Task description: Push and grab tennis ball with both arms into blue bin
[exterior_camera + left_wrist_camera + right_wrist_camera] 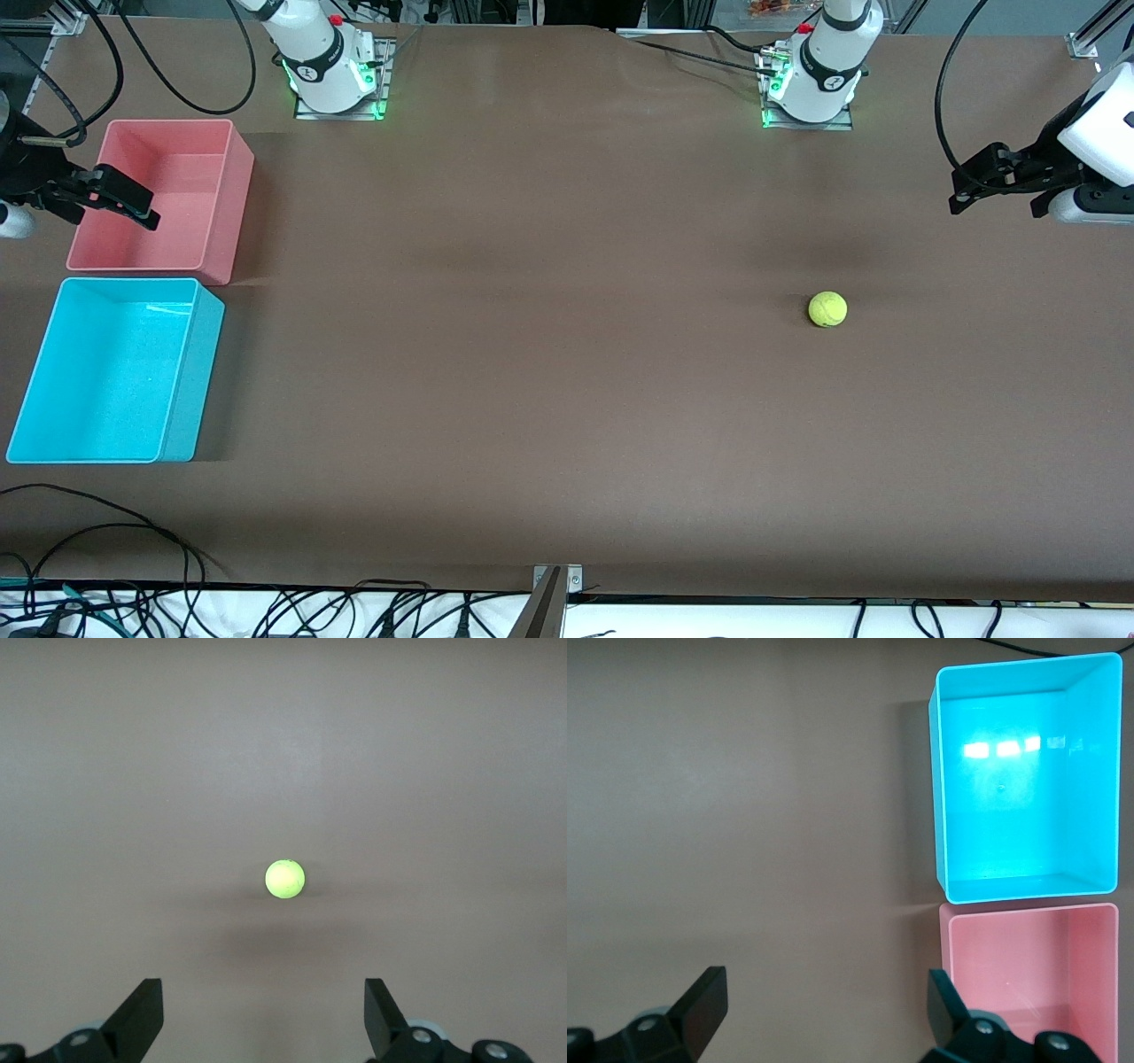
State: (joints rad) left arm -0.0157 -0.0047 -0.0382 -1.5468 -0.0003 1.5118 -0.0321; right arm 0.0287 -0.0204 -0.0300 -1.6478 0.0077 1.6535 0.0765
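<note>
Meanwhile, blue bin point(115, 372) and pink bin point(159, 195) both empty, claws apart.

Left arm point(1099, 133) enters from the left arm's end of the table, its wrist held high; left gripper point(961, 199) hangs in the air, fingers point(142, 1014) spread wide, holding nothing. Right arm point(13, 168) mirrors it at the right arm's end; right gripper point(146, 213) likewise has parted, empty fingers point(704, 1001).
</note>
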